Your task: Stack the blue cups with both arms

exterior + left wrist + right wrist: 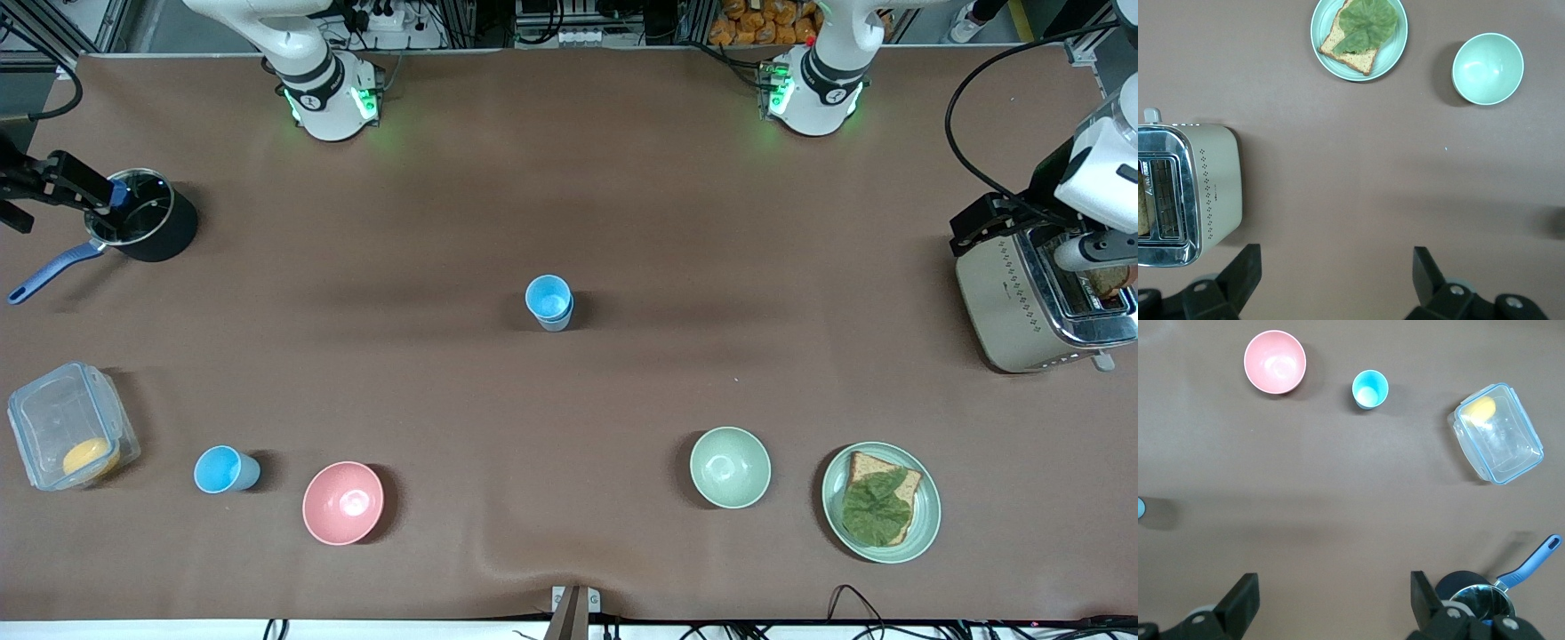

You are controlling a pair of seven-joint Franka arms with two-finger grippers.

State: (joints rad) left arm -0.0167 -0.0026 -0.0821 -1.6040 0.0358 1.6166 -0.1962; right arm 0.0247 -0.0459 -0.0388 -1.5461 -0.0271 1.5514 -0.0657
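Two blue cups stand nested at the middle of the table, a bright sky blue one inside a paler grey-blue one. Another sky blue cup stands upright nearer the front camera, between the pink bowl and the clear box; the right wrist view shows it too. My right gripper is open and empty, up over the black pot; in its wrist view only bare table lies between the fingers. My left gripper is open and empty, up beside the toaster.
A black pot with a blue handle and a clear box sit at the right arm's end. A toaster and a plate with bread and lettuce sit at the left arm's end. A pink bowl and a pale green bowl stand near the front.
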